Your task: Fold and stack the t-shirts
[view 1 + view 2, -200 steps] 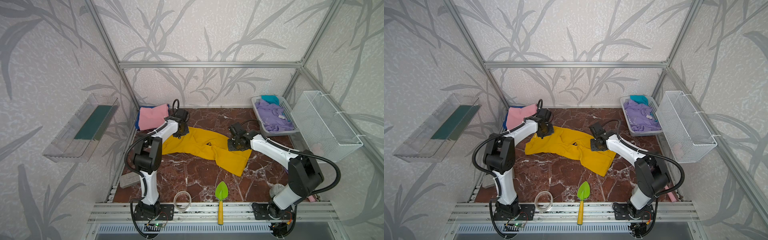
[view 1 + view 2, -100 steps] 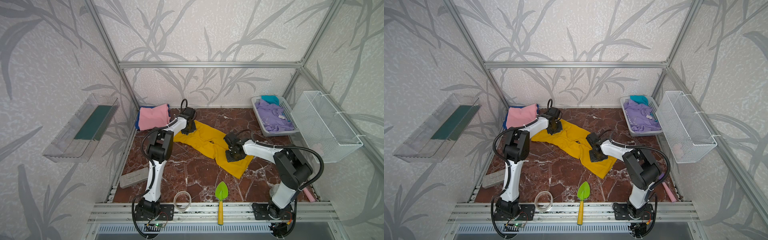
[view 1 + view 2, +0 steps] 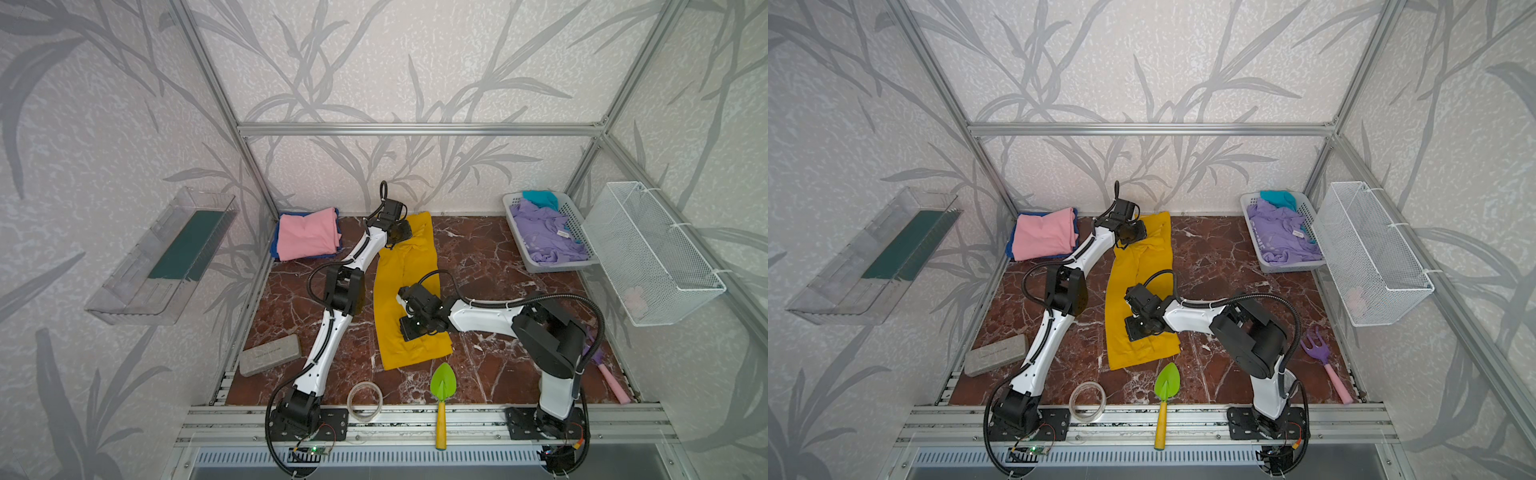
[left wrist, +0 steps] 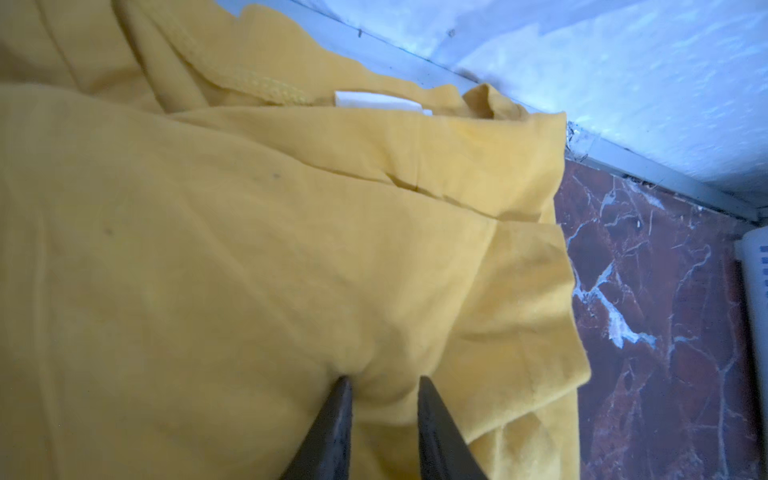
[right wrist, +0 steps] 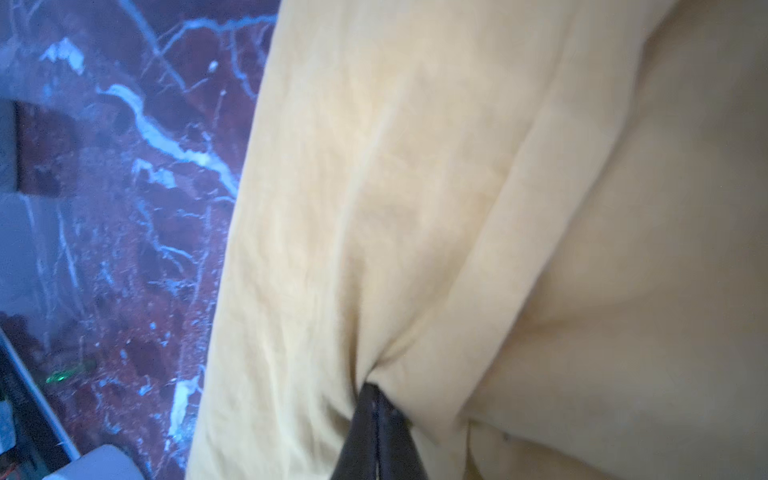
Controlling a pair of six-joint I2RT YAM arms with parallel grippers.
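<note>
A robot lab test cell: aluminium framing (image 3: 415,129) and leaf-print panels (image 3: 415,62) enclose a marble-patterned worktop (image 3: 490,257), with the left arm (image 3: 328,345) and right arm (image 3: 482,316) bolted to a rail (image 3: 415,419) at its front edge.

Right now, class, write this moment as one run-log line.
phase: folding yellow shirt | left gripper: jaws apart over far end | right gripper: shut on near half | pink shirt: folded, far left corner

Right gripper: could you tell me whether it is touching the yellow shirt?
Touching. The right wrist view shows the right gripper shut, with the yellow shirt pinched and puckered at its tips.
</note>
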